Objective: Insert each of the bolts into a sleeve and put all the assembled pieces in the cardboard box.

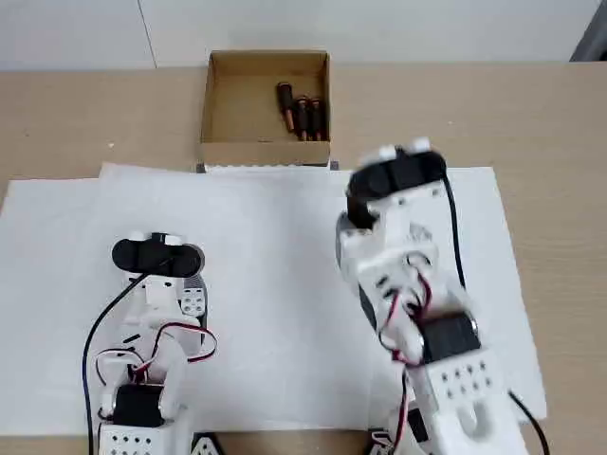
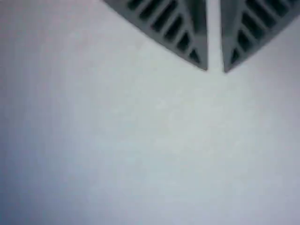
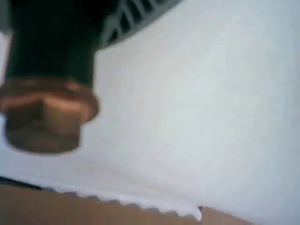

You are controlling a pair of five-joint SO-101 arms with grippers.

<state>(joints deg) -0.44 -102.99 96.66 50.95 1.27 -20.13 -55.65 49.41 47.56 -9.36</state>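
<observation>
A cardboard box point(image 1: 216, 104) sits open on a wooden table point(image 1: 76, 114), at the far edge of a white paper sheet point(image 1: 285, 284). Inside the box, three assembled pieces point(image 1: 302, 114) lie side by side close to its right wall.

The right arm point(image 1: 408, 284) stretches toward the box, its wrist just short of the box's near right corner, and from above it covers what it carries. The right gripper point(image 3: 51, 18) is clamped on a black sleeve point(image 3: 51, 47). The copper-coloured head of a bolt point(image 3: 44, 117) juts from the sleeve's end, above the paper near its serrated edge.

The left gripper point(image 2: 214, 56) hangs over the paper well back from the box, on its left side. Its ribbed fingers point(image 2: 187, 28) are drawn together, with only a thin slit between them.
</observation>
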